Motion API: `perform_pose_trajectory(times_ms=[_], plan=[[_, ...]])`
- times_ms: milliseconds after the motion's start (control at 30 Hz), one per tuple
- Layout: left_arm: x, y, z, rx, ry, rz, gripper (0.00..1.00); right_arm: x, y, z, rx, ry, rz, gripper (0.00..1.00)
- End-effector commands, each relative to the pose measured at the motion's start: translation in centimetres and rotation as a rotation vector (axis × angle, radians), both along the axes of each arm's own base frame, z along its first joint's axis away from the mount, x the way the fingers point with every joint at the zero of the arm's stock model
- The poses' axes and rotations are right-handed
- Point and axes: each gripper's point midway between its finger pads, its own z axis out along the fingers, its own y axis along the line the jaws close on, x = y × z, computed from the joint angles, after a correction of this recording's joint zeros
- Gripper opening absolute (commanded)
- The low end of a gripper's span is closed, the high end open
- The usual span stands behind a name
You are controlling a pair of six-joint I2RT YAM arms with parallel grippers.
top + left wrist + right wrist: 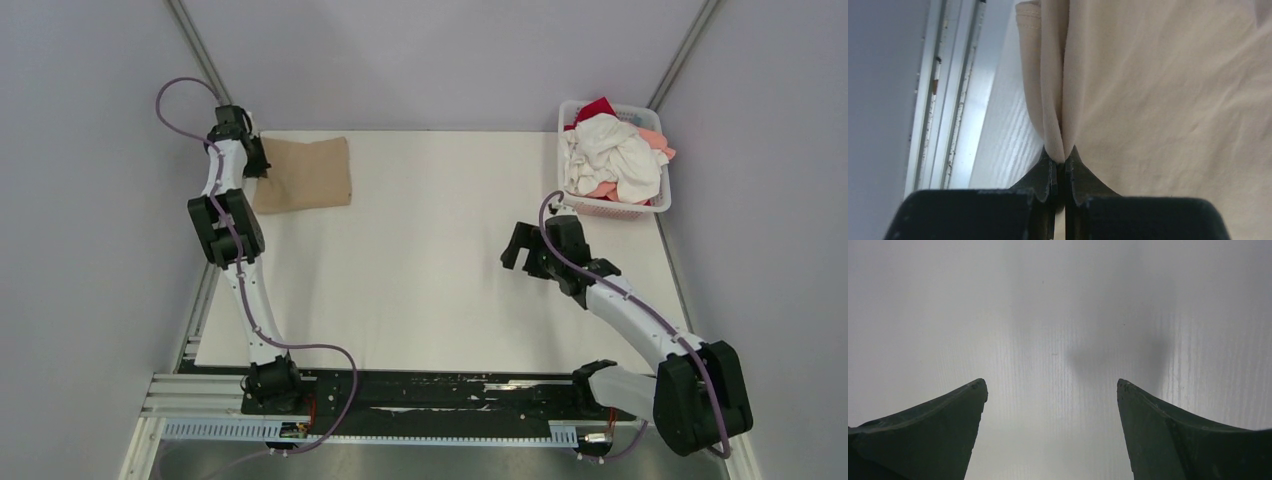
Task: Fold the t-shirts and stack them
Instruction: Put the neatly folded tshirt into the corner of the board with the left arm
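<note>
The left hand (1061, 159) is clenched on a pinched fold of the tan t-shirt (305, 173), which lies at the far-left corner of the tabletop (430, 260) and is cropped in the wrist view. The right hand (1050, 390) hangs released over the tabletop. The white, pink and red t-shirts (612, 158) fill the basket (662, 205), too tangled to tell apart.

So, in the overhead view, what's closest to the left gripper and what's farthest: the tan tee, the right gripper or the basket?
1. The tan tee: pinched in the left gripper itself, at the table's far left corner.
2. The right gripper: open over bare table, right of centre.
3. The basket: far right corner, heaped with shirts.
</note>
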Motion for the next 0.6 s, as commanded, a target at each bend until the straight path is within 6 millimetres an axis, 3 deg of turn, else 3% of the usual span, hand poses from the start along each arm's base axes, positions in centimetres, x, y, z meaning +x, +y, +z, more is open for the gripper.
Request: perform_pose_trajectory(times_ms=[0,67,100,200,233,333,367,433,467,567], plan=[[2.1,2.0,2.8,0.082,-0.092,0.002,0.00,0.8,-0.6,2.4,0.023,-0.085,-0.058,1.00],[2.8,2.8,3.4,0.110,-0.112,0.032,0.01,0.5,-0.6,2.5,0.036,-0.087,-0.068,1.00],[3.1,3.3,3.7,0.126,-0.126,0.050,0.11,0.3,-0.6,2.5,0.043,-0.089,-0.070,1.00],[3.4,3.5,4.5,0.121,-0.152,0.076,0.25,-0.1,-0.8,2.9,0.048,-0.094,-0.073,1.00],[3.4,3.6,5.2,0.125,-0.164,0.084,0.42,-0.3,-0.9,3.1,0.047,-0.097,-0.078,1.00],[3.0,4.4,7.7,0.138,-0.200,0.180,0.61,-0.5,-1.3,3.7,0.045,-0.113,-0.091,1.00],[2.8,4.1,9.6,0.116,-0.233,0.212,0.77,-0.6,-1.4,3.9,0.047,-0.118,-0.102,1.00],[2.0,2.9,12.5,0.050,-0.275,0.242,0.97,-0.8,-1.7,4.2,0.053,-0.125,-0.119,1.00],[1.1,1.7,14.6,0.017,-0.297,0.237,0.99,-1.0,-1.7,4.3,0.056,-0.124,-0.126,1.00],[-1.5,-1.4,18.0,-0.058,-0.327,0.257,1.00,-1.2,-1.9,5.2,0.065,-0.147,-0.129,1.00]])
